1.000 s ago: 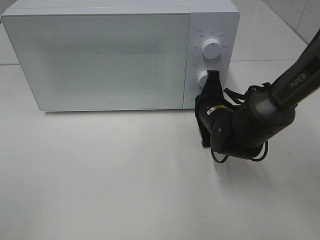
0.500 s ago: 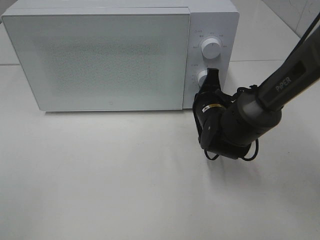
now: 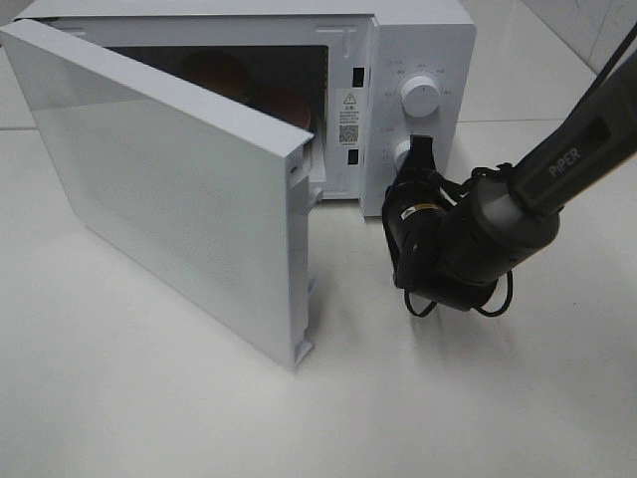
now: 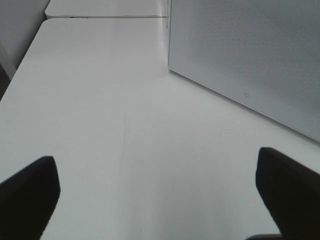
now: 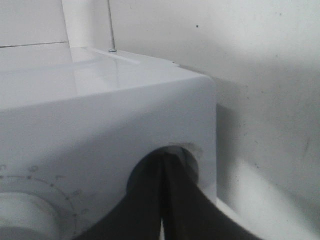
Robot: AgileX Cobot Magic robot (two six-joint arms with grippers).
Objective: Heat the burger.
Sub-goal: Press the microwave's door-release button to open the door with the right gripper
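Burger (image 3: 214, 72): a brown dome inside the microwave cavity, seen in the exterior high view over the top edge of the open door. Its lower part is hidden by the door, and the cavity is too dim to show the layers.
Beside burger: a reddish rounded shape (image 3: 289, 110) sits nearer the door's free edge. Too dark to tell what it is.
Burger vs right gripper: well apart, no contact. The cavity's side frame and the control panel (image 3: 423, 60) stand between them. The burger is inside the cavity and the gripper is outside, in front of the panel.
Right gripper (image 3: 419, 147) (image 5: 164, 162): fingers pressed together with nothing seen between them. The tips are at the lower knob (image 3: 402, 155), and the right wrist view shows them meeting against a round feature near the panel's corner.
Upper knob (image 3: 421, 95): free, just above the gripper tips in the exterior view.
Door (image 3: 169, 199) (image 4: 250, 50): swung partly open, free edge out over the table (image 3: 149, 418).
Microwave (image 3: 428, 20): white, at the back of the table.
Left gripper (image 4: 155, 157): fingers (image 4: 27, 195) spread wide apart and holding nothing, over bare table, with the door's outer face ahead of it. It is out of the exterior view, and the burger is not visible from it.
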